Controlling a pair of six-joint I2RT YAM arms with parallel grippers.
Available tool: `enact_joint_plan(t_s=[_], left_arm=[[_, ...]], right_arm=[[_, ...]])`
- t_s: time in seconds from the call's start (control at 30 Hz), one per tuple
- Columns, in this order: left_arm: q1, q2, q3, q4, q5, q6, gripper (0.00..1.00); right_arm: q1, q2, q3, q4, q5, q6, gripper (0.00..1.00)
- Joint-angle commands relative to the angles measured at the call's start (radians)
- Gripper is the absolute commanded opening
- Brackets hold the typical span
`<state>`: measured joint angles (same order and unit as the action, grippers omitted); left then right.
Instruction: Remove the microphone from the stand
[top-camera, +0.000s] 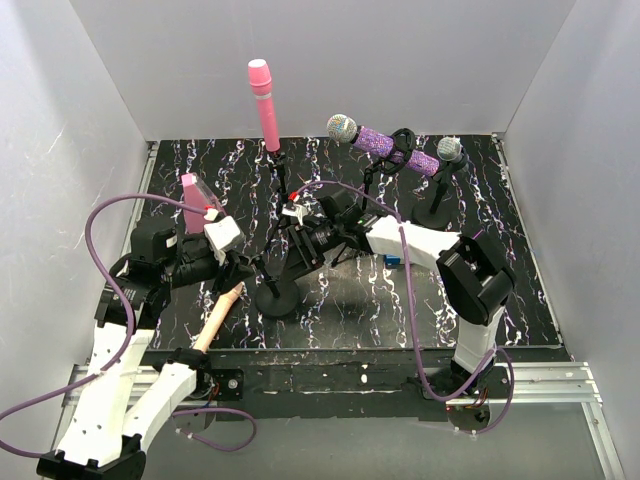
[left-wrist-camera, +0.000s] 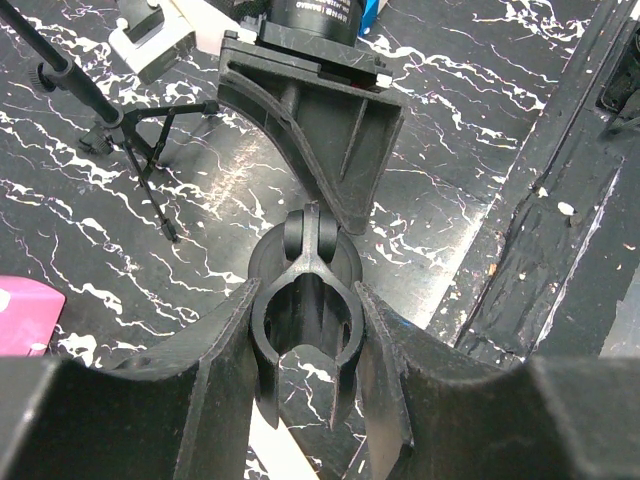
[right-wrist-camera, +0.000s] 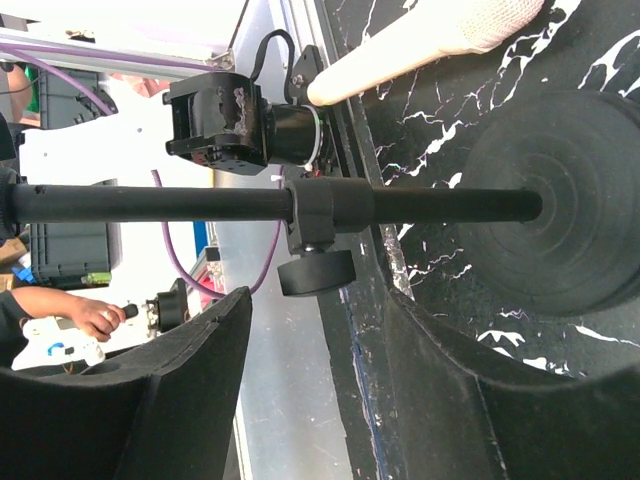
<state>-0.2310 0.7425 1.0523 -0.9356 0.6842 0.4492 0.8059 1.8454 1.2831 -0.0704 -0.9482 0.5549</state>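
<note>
Left jaws grip clip (left-wrist-camera: 318, 262); right jaws straddle pole (right-wrist-camera: 180, 203).

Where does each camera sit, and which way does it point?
Top external: above and behind the arms, looking down on the table; left arm and right arm show, bases nearest.
Left wrist: on the left arm, looking down past the left fingers at the empty clip.
Right wrist: on the right arm, looking sideways between the right fingers along the pole to the round base.
Shared: all show one stand; top and right wrist share the cream microphone.
</note>
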Motion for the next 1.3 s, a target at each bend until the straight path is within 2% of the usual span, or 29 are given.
enact_joint_plan(t_s=[0.0,0.3,0.57,0.63,0.77,0.87,0.97,1.1,1.2,1.27], left_arm=[[0.004,-0.012,0.04,-0.002,0.035,0.006,0.0],[0.004,-0.011,0.034,0.001,0.04,0.006,0.0],[0.005,0.0,0.032,0.003,0.031,0.005,0.0],[0.004,0.003,0.029,0.007,0.022,0.003,0.0],[0.004,0.008,0.02,0.027,-0.017,-0.04,0.0],[0.004,0.017,0.011,0.029,-0.032,-0.063,0.0],[0.004,0.015,-0.005,0.034,-0.035,-0.07,0.0],[0.004,0.017,-0.017,0.04,-0.035,-0.092,0.0],[0.004,0.018,-0.012,0.04,-0.04,-0.099,0.0],[0.004,0.018,-0.012,0.038,-0.041,-0.098,0.0]], right_arm=[[0.013,0.012,0.053,0.053,-0.038,0.014,0.61],[0.015,0.041,0.062,0.104,-0.057,0.033,0.55],[0.013,0.043,0.061,0.119,-0.069,0.016,0.34],[0.013,0.031,0.061,0.109,-0.058,-0.022,0.26],[0.013,-0.026,0.064,0.034,0.07,-0.169,0.08],[0.027,-0.069,0.077,-0.002,0.196,-0.301,0.01],[0.058,-0.1,0.11,-0.028,0.326,-0.476,0.01],[0.096,-0.187,0.007,0.194,0.484,-0.68,0.01],[0.14,-0.242,-0.109,0.374,0.566,-0.927,0.01],[0.176,-0.265,-0.204,0.568,0.635,-1.083,0.01]])
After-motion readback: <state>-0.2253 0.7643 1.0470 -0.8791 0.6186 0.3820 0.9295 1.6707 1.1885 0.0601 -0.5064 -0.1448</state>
